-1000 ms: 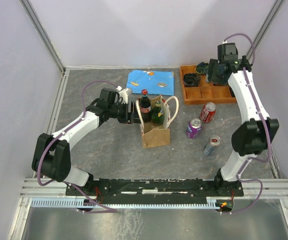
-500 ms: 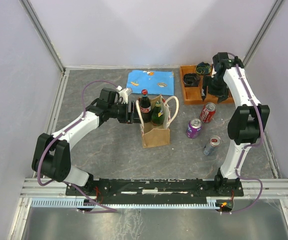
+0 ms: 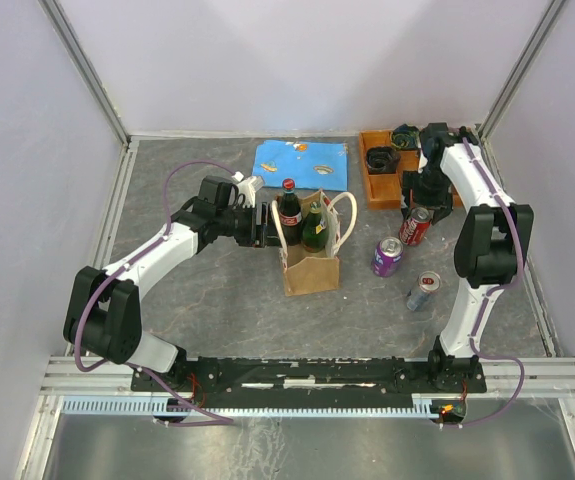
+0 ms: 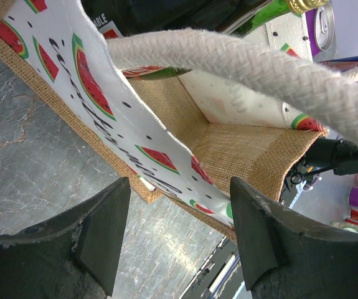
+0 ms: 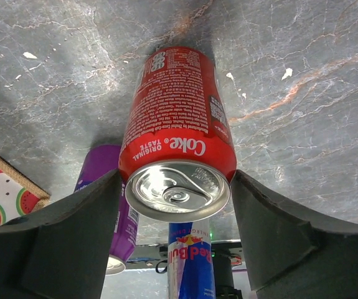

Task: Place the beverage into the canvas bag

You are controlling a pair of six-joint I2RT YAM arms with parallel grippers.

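- Coke can lay between the right hand's spread fingers; closing squarely across its middle seemed best.
- Left hand sat open at the canvas bag's left side.

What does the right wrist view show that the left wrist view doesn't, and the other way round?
Only the right wrist view: the right gripper, fingers open, flanking the standing Coke can, label readable, with a Red Bull can beyond. Only the left wrist view: the canvas bag with its burlap interior, its rope handle, a green bottle, and the left gripper open, facing the bag. Both: the bag's watermelon print, the purple can, the grey table.
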